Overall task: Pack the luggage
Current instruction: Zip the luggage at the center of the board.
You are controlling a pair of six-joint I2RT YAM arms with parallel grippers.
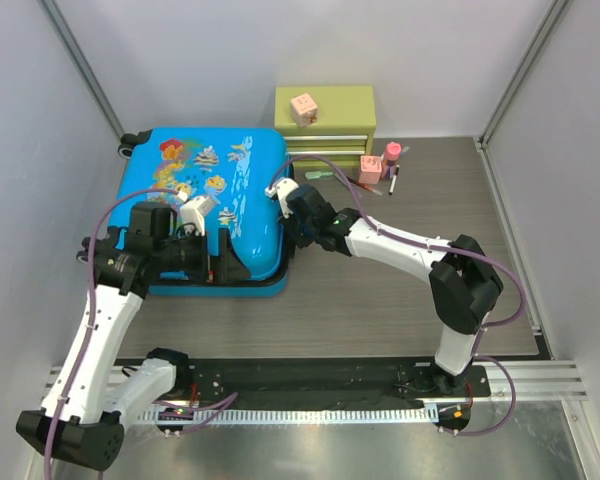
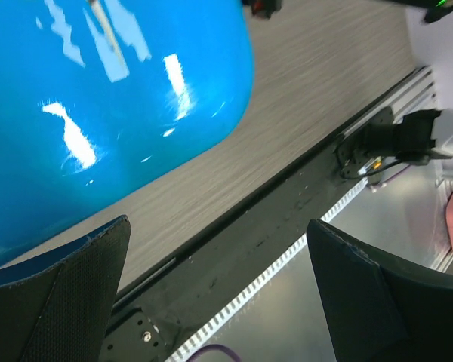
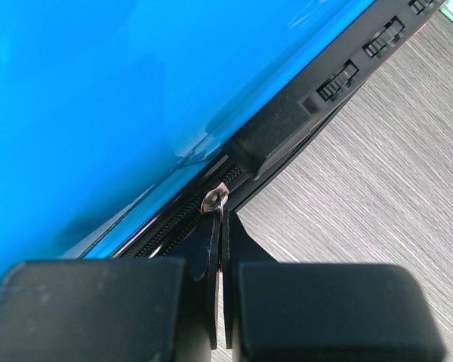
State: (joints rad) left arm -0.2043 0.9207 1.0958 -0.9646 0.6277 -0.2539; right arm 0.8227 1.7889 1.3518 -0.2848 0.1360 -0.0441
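The luggage, a bright blue hard-shell suitcase with fish print, lies closed and flat on the left of the table. My right gripper is at its right edge. In the right wrist view the gripper is shut on the silver zipper pull, beside the black zipper track and a black side handle. My left gripper is at the suitcase's front edge. In the left wrist view it is open and empty, with the blue shell at upper left.
A small green drawer chest stands behind the suitcase with a pink cube on top. Pink items, a pen and a small green piece lie in front of it. The black base rail runs along the near edge.
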